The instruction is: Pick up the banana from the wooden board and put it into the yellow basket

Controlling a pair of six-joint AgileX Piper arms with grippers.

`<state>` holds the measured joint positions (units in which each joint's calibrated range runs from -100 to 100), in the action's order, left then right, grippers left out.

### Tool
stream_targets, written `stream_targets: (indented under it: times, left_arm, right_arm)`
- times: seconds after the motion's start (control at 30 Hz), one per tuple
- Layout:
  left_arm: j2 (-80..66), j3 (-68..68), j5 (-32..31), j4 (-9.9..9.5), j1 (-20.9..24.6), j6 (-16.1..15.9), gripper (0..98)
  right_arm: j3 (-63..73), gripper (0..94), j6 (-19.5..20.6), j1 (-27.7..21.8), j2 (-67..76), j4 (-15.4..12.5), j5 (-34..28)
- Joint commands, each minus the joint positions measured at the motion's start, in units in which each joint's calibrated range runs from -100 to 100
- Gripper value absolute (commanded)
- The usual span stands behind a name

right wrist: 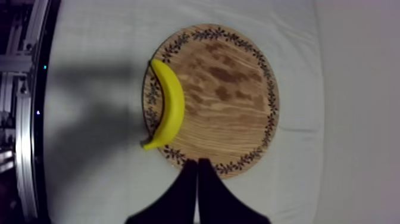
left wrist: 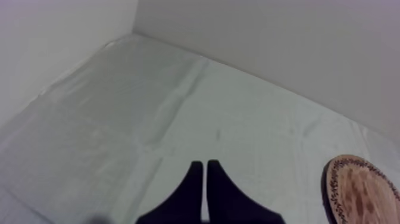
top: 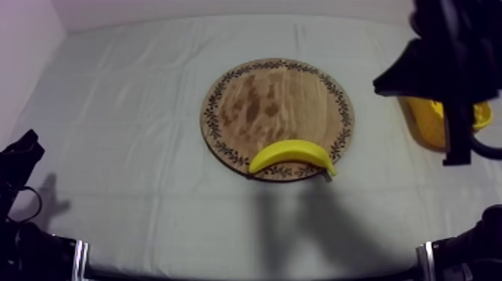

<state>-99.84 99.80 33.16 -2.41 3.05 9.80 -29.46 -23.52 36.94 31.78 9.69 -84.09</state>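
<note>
Open cloth (top: 134, 149) is seen round the wooden board (top: 276, 105), the yellow basket (top: 422, 123) near its right side. The banana (top: 291, 155) is laid along the board's near rim, ungrasped, so the approach is judged in hand: the right gripper (right wrist: 197, 164), clenched on nothing beside the board, must be opened and lowered over it. The left gripper (left wrist: 205, 165) is likewise closed empty.
</note>
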Motion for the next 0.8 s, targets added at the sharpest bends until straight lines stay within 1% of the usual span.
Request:
stream_targets:
  times: [0.0,0.23,0.37,0.47,0.63,0.7,0.77]
  left_arm:
    - [0.02,-0.02,-0.01,-0.01,0.02,0.0,0.1]
    - [0.02,-0.02,-0.01,-0.01,0.02,0.0,0.1]
    - [0.02,-0.02,-0.01,-0.01,0.02,0.0,0.1]
    - [0.02,-0.02,-0.01,-0.01,0.02,0.0,0.1]
    - [0.02,-0.02,-0.01,-0.01,0.02,0.0,0.1]
    - [0.02,-0.02,-0.01,-0.01,0.02,0.0,0.1]
    - [0.02,-0.02,-0.01,-0.01,0.02,0.0,0.1]
  right_arm:
    - [7.75,0.7,-2.14,-0.25,-7.53,-0.28,-4.17]
    - [22.49,0.7,-4.18,-1.02,-20.07,-0.57,-11.23]
    - [28.43,0.7,-3.99,-1.17,-25.2,-0.12,-12.79]
    - [30.35,2.6,-3.62,-1.35,-27.47,0.12,-13.14]
    - [30.07,9.6,-3.18,-1.5,-28.79,0.08,-13.3]
    - [29.84,16.6,-2.98,-1.52,-28.86,0.03,-13.31]
    - [29.76,27.2,-2.68,-1.56,-28.81,-0.03,-13.32]
